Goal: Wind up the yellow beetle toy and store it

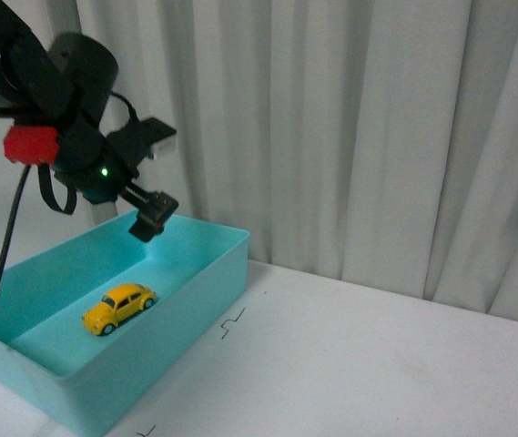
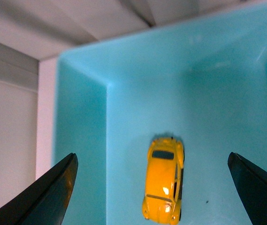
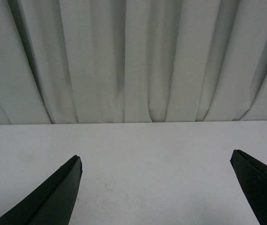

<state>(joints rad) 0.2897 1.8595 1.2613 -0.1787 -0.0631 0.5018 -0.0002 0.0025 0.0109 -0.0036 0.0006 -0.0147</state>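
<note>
Front view: yellow beetle toy [image 1: 119, 309] mid tray [image 1: 149, 364]

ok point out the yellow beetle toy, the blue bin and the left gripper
yellow beetle toy [image 1: 120, 306], front view, on the middle of its body.
blue bin [image 1: 167, 332], front view, on its outer side wall.
left gripper [image 1: 157, 180], front view, midway between its open fingertips.

Left gripper [image 1: 157, 182] aloft, jaws wide — right gripper [image 3: 156, 155] likewise spread
</note>
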